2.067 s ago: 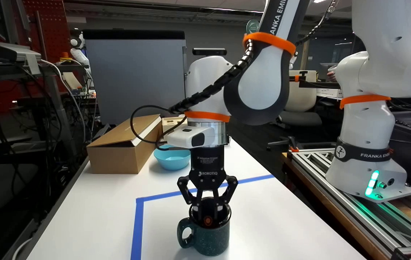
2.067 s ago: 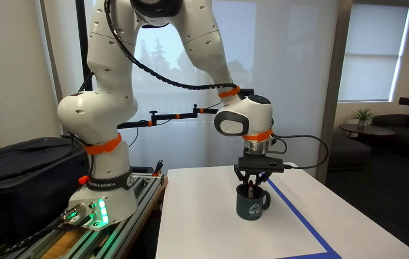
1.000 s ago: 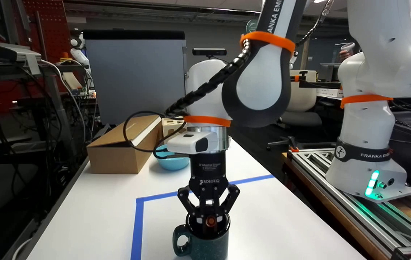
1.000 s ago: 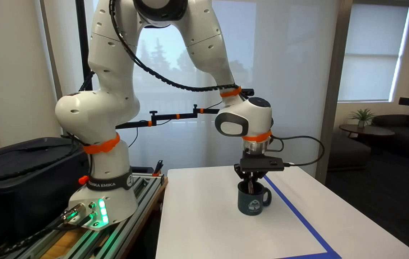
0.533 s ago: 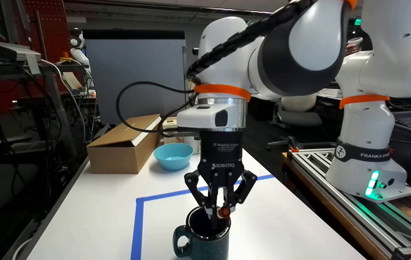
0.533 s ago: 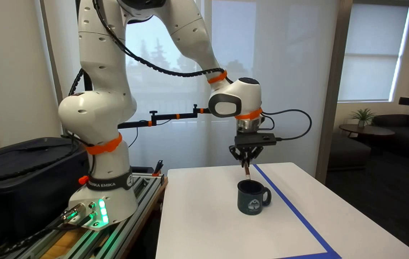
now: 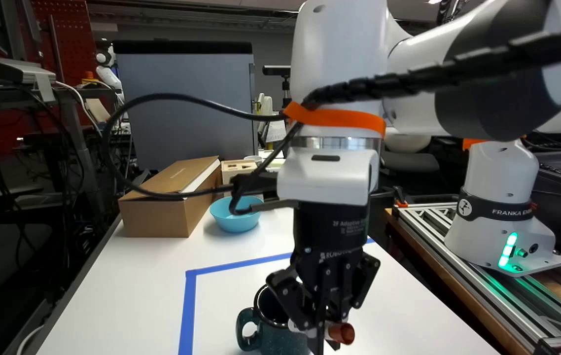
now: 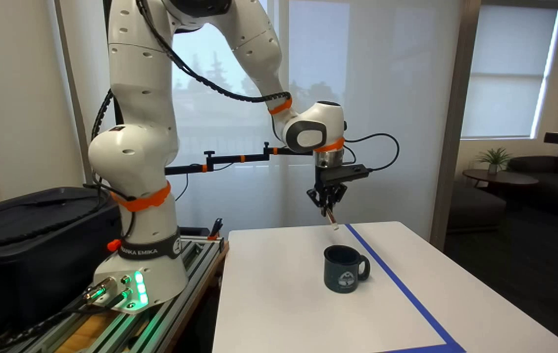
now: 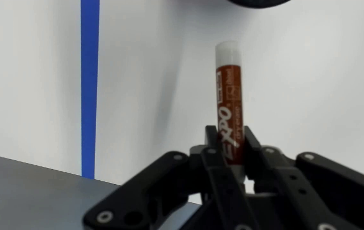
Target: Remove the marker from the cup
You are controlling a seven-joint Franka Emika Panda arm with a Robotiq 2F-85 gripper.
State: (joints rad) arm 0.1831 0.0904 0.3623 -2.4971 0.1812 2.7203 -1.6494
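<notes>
Slanting downward, marker (image 9: 229,95), pinched in claw (image 9: 231,137)

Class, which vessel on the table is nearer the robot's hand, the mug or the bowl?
The dark teal mug, inside the blue tape; the light blue bowl sits farther off, beyond it.

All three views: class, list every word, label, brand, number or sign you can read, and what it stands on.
"EXPO": red-and-white cylindrical marker.
"dry erase": same marker; its other print is unclear.
"FRANKA EMIKA": black band round the white robot base, pieced from both exterior views.
"2F Adapt…": black two-fingered claw; ending unclear.
"ROBOT…": same claw; ending unclear.
Too small to read: markings on the dark teal mug and brown cardboard box.
</notes>
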